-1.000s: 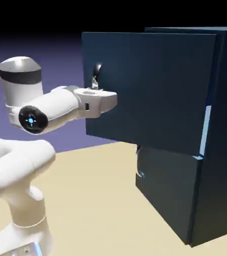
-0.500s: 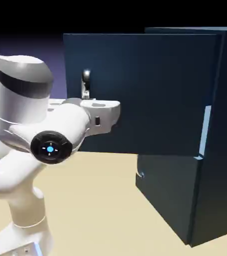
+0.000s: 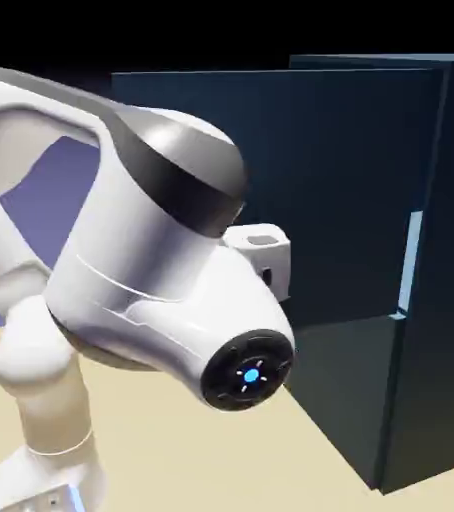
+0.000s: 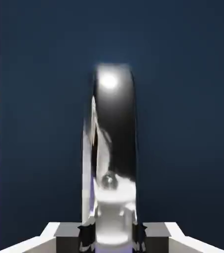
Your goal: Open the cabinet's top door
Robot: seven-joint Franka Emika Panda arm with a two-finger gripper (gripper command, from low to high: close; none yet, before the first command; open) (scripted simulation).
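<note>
Filling the left and centre of the exterior view, the white arm bends w/ its elbow toward the camera, wrist reaching right to the top door. Gripper is clamped on the silver handle, fingers pinching it both sides. Top door stands swung open, approx. square to the cabinet, hinged at right. Interior contents not visible.

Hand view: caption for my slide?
Claw shut on the silver handle of the navy top door.
</note>
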